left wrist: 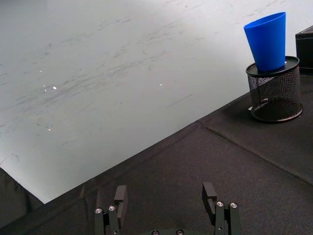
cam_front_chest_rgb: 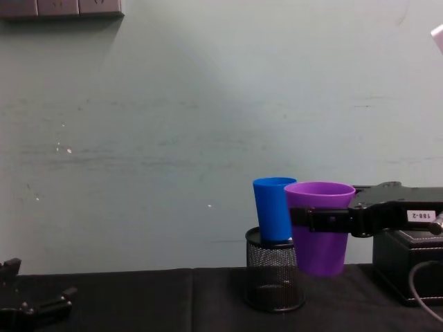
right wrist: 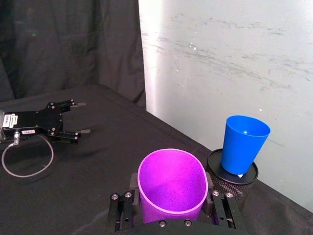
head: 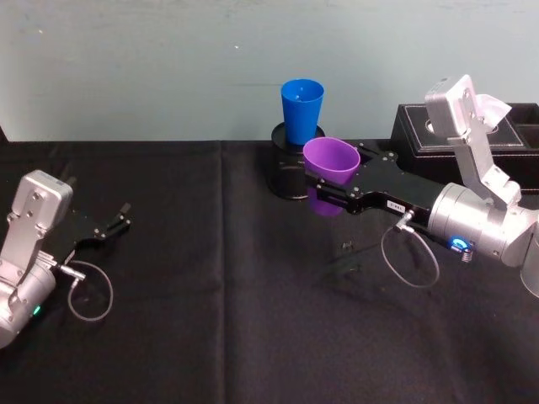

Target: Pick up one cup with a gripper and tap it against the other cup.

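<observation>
Two black flat-fingered tools are seen over the black cloth-covered surface (head: 253, 328). At the near left, the left tool (head: 114, 225) is spread and empty. Farther off, right of centre, one smooth, tapered purple cup (head: 328, 160) is pinched upright by the right tool (head: 337, 178), whose white label (cam_front_chest_rgb: 421, 215) reads "188-2". Just behind and left, one blue cup (head: 302, 109) of the same shape is standing on one upturned black wire-mesh pot (head: 286, 175). Contact between the cups cannot be told.
</observation>
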You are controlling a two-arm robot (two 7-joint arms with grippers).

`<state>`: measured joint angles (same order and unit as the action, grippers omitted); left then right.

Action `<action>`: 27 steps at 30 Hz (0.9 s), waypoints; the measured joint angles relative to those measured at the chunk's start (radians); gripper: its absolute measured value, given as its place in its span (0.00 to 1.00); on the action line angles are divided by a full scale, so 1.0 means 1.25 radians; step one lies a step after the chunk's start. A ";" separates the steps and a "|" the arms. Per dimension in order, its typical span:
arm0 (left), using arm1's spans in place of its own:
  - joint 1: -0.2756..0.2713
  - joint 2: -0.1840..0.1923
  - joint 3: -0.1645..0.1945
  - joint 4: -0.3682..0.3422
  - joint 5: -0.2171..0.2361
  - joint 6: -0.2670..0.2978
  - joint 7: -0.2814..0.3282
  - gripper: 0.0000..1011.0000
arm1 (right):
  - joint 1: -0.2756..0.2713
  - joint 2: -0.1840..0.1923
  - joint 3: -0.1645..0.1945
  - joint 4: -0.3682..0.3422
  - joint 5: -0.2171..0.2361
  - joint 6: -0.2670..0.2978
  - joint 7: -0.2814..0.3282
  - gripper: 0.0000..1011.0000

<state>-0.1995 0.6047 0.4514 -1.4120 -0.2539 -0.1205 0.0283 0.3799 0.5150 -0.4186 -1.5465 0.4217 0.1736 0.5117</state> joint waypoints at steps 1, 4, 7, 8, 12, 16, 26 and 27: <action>0.000 0.000 0.000 0.000 0.000 0.000 0.000 0.99 | 0.000 0.000 0.000 0.000 0.000 0.000 0.000 0.72; 0.000 0.000 0.000 0.000 0.000 0.000 0.000 0.99 | 0.000 0.000 0.000 0.000 0.000 0.000 0.000 0.72; 0.000 0.000 0.000 0.000 0.000 0.000 0.000 0.99 | 0.000 0.000 0.000 0.000 -0.001 -0.001 0.000 0.72; 0.000 0.000 0.000 0.000 0.000 0.000 0.000 0.99 | 0.000 0.000 0.000 0.000 -0.001 -0.001 0.000 0.72; 0.000 0.000 0.000 0.000 0.000 0.000 0.000 0.99 | 0.000 0.000 0.000 0.000 -0.001 -0.001 0.000 0.72; 0.000 0.000 0.000 0.000 0.000 0.000 0.000 0.99 | 0.000 0.000 0.000 0.000 -0.001 -0.001 0.000 0.72; 0.000 0.000 0.000 0.000 0.000 0.000 0.000 0.99 | 0.000 0.000 0.000 0.000 0.000 -0.001 0.000 0.72; 0.000 0.000 0.000 0.000 0.000 0.000 0.000 0.99 | 0.000 0.000 0.000 0.000 0.000 0.000 0.000 0.72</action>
<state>-0.1995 0.6047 0.4514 -1.4120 -0.2539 -0.1206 0.0283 0.3798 0.5150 -0.4185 -1.5465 0.4212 0.1730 0.5116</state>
